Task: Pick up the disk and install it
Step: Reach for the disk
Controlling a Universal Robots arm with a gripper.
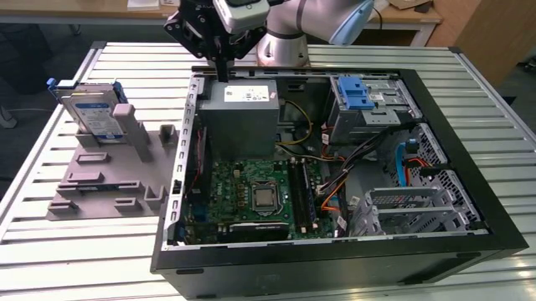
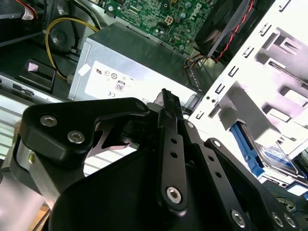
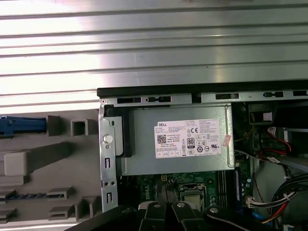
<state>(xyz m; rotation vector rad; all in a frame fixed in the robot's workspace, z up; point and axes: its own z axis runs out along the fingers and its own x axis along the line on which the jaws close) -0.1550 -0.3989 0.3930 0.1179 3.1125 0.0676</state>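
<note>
Disk upright in grey rack, claw closed and empty
Rigid, weighty, shock-sensitive: probably best pinched across its blue bracket

Surface: ribbed silver metal slats. Open black computer case lies on its side, toward the exterior view's right. Grey plastic fixture plate lies flat just beside it, left.

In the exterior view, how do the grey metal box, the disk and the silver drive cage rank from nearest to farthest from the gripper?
1. Grey metal box: just below the gripper, inside the case.
2. Disk: upright on the grey fixture, at the exterior view's left, outside the case.
3. Silver drive cage: case corner at the exterior view's lower right.
</note>
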